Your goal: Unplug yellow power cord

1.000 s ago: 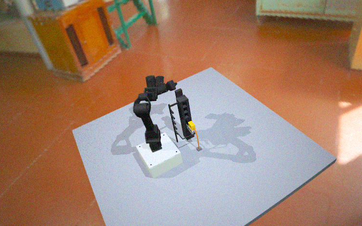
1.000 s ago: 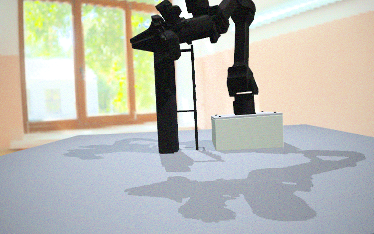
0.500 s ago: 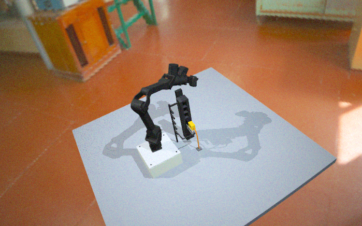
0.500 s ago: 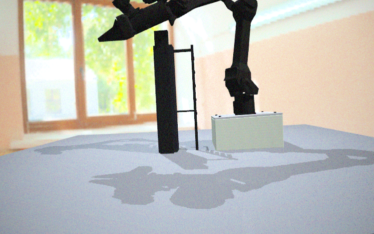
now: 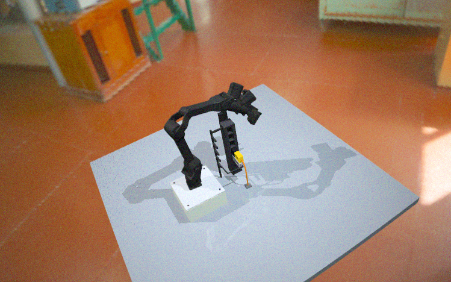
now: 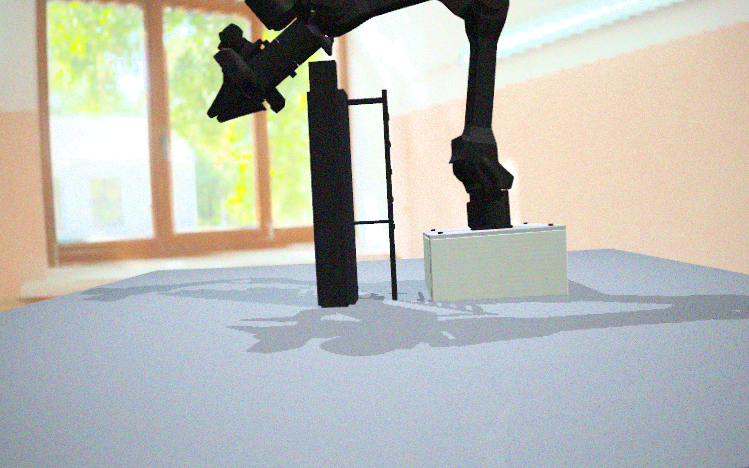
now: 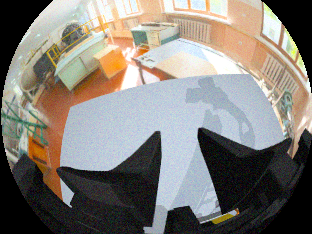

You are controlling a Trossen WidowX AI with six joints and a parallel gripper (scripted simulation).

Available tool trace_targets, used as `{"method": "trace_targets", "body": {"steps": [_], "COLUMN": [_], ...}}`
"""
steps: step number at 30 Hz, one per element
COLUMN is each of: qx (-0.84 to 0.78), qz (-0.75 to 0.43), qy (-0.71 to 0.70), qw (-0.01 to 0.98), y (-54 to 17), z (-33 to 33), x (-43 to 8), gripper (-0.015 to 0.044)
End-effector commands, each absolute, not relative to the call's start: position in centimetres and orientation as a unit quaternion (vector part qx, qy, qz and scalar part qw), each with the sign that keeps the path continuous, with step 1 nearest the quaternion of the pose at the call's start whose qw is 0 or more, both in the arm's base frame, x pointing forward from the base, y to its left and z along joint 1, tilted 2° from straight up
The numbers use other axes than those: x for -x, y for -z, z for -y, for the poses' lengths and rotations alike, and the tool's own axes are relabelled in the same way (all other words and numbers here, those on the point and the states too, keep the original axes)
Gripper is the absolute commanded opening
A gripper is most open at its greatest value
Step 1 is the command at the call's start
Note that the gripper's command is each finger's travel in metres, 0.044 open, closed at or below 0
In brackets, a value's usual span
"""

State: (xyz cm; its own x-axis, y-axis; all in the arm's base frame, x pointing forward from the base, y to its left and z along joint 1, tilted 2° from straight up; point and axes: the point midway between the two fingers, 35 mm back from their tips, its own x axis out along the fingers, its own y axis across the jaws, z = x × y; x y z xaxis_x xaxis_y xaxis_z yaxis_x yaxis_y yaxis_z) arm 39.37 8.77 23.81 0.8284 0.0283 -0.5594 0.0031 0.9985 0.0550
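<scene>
The black power strip (image 5: pixel 227 143) (image 6: pixel 332 197) stands upright on the table. The yellow plug (image 5: pixel 238 156) is at its lower part, on the side with the sockets; a bit of the plug (image 7: pixel 225 218) shows at the bottom of the wrist view. The plug's orange-yellow cord (image 5: pixel 245 174) runs down to a small dark anchor on the table. My gripper (image 5: pixel 253 120) (image 6: pixel 212 114) (image 7: pixel 179 134) is partly open and empty. It is tilted downward, high above the plug and out beyond the strip's upper end. The strip hides the plug in the exterior view.
A thin black rack with short pegs (image 5: pixel 216 150) (image 6: pixel 389 174) stands beside the strip, joined to it by bars. A pale piece (image 5: pixel 238 162) shows just under the plug. My arm rises from a white box (image 5: pixel 199 193) (image 6: pixel 496 264) and reaches over the strip's top.
</scene>
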Motion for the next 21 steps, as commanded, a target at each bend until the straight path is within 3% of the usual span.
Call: {"method": "trace_targets", "body": {"steps": [1,6,15,21], "qx": [-0.115,-0.260,-0.486,-0.491], "qz": [-0.365,-0.451,-0.500,-0.499], "qy": [0.061,0.193,0.469,0.477], "qw": [0.922,0.831,0.542,0.531], "y": [-20.7,-16.7,-12.7,-12.6], "z": [-5.0,0.0,5.9,6.0], "x": [-38.4,-35.0,-25.4,-25.1], "gripper": [0.0160,0.0160,0.0160,0.0160]}}
